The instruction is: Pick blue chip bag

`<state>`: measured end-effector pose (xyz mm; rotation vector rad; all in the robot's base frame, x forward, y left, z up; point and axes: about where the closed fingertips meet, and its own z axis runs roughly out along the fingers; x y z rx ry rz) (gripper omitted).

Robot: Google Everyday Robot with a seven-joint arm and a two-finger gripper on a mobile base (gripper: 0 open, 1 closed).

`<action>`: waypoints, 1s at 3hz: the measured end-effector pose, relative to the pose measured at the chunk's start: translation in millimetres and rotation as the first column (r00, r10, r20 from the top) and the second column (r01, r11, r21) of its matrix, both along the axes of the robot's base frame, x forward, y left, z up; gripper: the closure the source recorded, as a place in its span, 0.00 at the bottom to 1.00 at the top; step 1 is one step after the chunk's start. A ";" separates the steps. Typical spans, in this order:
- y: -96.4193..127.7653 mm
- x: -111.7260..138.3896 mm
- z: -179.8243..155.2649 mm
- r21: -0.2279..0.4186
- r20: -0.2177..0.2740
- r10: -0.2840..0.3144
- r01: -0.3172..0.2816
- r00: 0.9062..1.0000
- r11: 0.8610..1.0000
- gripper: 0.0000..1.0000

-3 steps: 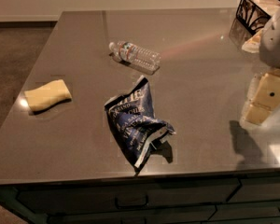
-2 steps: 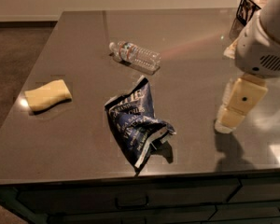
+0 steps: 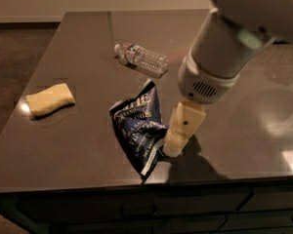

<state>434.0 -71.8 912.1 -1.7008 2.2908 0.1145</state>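
The blue chip bag point(image 3: 138, 126) lies crumpled near the front edge of the dark table point(image 3: 88, 48), dark blue foil with white lettering and pale edges. My gripper point(image 3: 176, 143) comes down from the upper right on a large white arm. Its cream-coloured fingertips sit right beside the bag's right edge, well above the table. Whether it touches the bag I cannot tell.
A clear plastic water bottle point(image 3: 141, 59) lies on its side behind the bag. A yellow sponge point(image 3: 50, 99) lies at the left of the table. The table's front edge runs just below the bag, with dark drawers point(image 3: 136, 213) underneath.
The arm has swung in from the right edge of the view to the left and down, and the gripper is now beside the chip bag. The bag, bottle and sponge have not moved.
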 end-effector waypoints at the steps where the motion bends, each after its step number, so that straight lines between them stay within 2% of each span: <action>1: 30.5 -7.5 -21.0 0.013 -0.038 0.029 -0.029 0.999 1.000 0.00; 3: 59.8 -15.5 -46.6 0.045 -0.089 -0.023 0.027 0.996 0.999 0.00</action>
